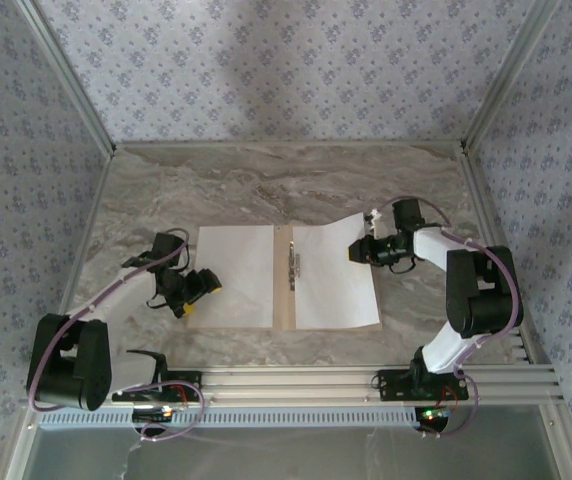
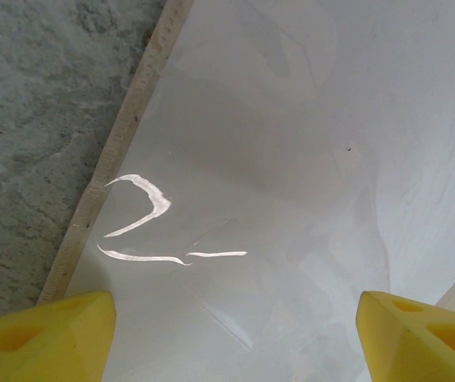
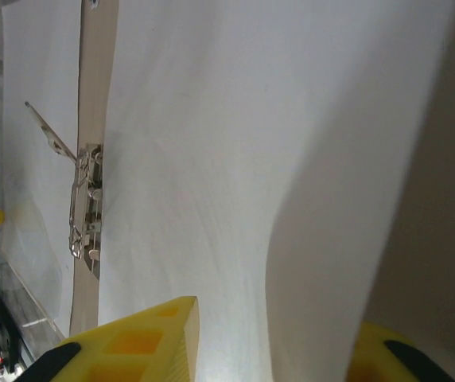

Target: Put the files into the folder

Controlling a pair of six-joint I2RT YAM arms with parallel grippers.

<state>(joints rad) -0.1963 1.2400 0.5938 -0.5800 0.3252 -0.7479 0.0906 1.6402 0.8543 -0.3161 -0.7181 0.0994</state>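
Folder: the folder [image 1: 284,300] lies open and flat on the surface [image 1: 266,190], 2 tan leaves either side of the crease, with the grey clip [image 3: 84,199] on that crease and its lever lifted.
Files: 2 white sheets, 1 on each leaf. The left sheet [image 1: 234,275] lies flat. The right sheet [image 1: 331,285] lies flat near the crease, but its far right corner curls up off the leaf.
Left gripper: my left gripper [image 1: 201,295] is released, fingers wide apart over the left sheet's outer edge, grasping nothing. I cannot tell whether it touches the paper.
Right gripper: my right gripper [image 3: 267,350] has its jaws apart, with the raised edge of the right sheet passing between them. The gap is far wider than the paper, so nothing is pinched.
Weight: I judge each sheet almost weightless – it takes no lifting effort, but a draught or a nudge will shift it.
Stiffness: floppy. The sheet bends where lifted and sags beyond the hold.
Slip: the left sheet shines in my wrist view, so it is likely slick on the card.
Where to hold: a raised corner or outer edge – a flat sheet gives my fingers nothing to bite.
Risk: a hard squeeze or a drag probably creases it.
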